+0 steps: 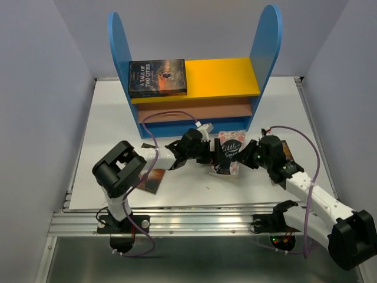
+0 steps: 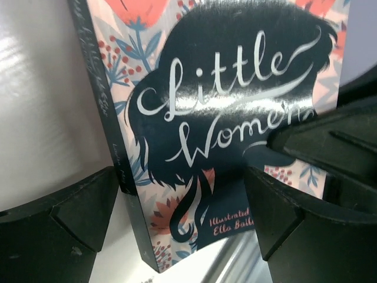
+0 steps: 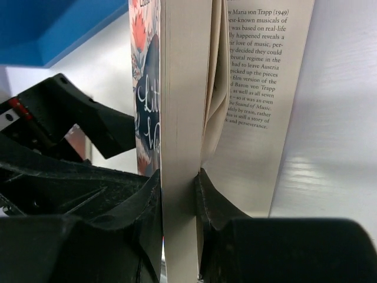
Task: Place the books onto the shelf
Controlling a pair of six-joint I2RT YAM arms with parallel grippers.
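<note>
A white table sits between pale grey walls, and near its middle, just in front of the shelf, the floral paperback "Little Women" is caught between the two arms. The right gripper pinches it: one finger presses on the front cover, the other on the pages behind it, while the last leaves and the back cover splay loose to the outer side. The left gripper is spread wide, with one finger beside the dark spine and the other over the lower cover, and no clear contact with either. The book's front cover faces up and toward the left wrist camera. Its long axis runs from the near side toward the shelf, slightly tilted, with the spine on the left arm's side. Whether its lower end touches the table cannot be told. On the yellow top board, at the left end, "A Tale of Two Cities" lies flat with its cover up. Another paperback lies on the table, partly under the left arm.
</note>
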